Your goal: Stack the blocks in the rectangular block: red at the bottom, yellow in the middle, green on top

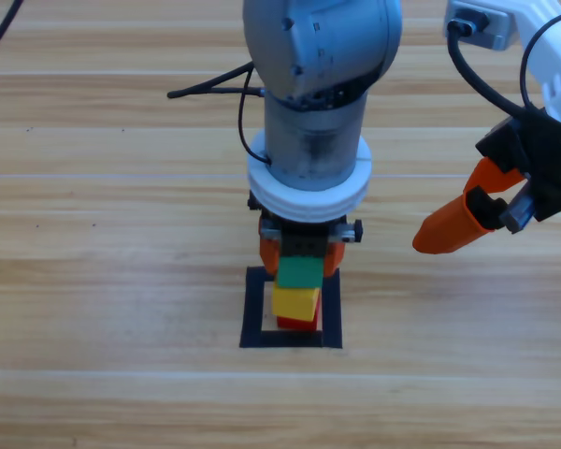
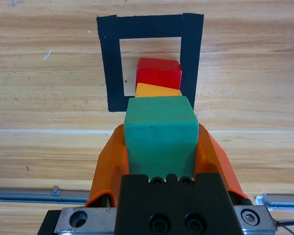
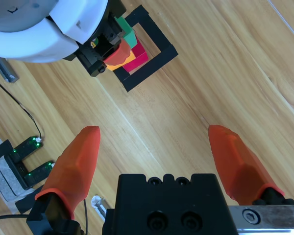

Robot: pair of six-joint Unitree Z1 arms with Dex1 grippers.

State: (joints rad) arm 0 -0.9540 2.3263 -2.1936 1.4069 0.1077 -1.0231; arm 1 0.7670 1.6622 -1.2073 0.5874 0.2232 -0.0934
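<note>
Table: I see a wooden table [image 1: 93, 281] of long pale planks, carrying everything below.

Left arm: my left arm comes down from the top edge at the middle, its grey body hiding most of its gripper in the high view.

Right arm: it waits at the right edge, well apart from the stack.

Right gripper: the right gripper [image 3: 157, 147] hangs over bare wood with nothing in it; in its own wrist view I see the two orange jaws spread wide apart.

Left gripper: the left gripper [image 2: 159, 147] sits over the tape outline, its jaws clamped on the green cube, one orange jaw against each side face.

Tape outline: the black tape square [image 1: 253, 309] lies just below the left arm in the high view, with the stack inside it.

Green cube: the green cube [image 2: 160, 132] is on top of the stack, held between the left jaws, directly over the yellow one; I cannot tell whether it rests on it or hangs just above.

Yellow cube: the yellow cube [image 1: 295, 303] sits on the red one, inside the outline.

Red cube: the red cube [image 2: 158, 75] is at the bottom, on the wood inside the tape, close to one side strip.
</note>
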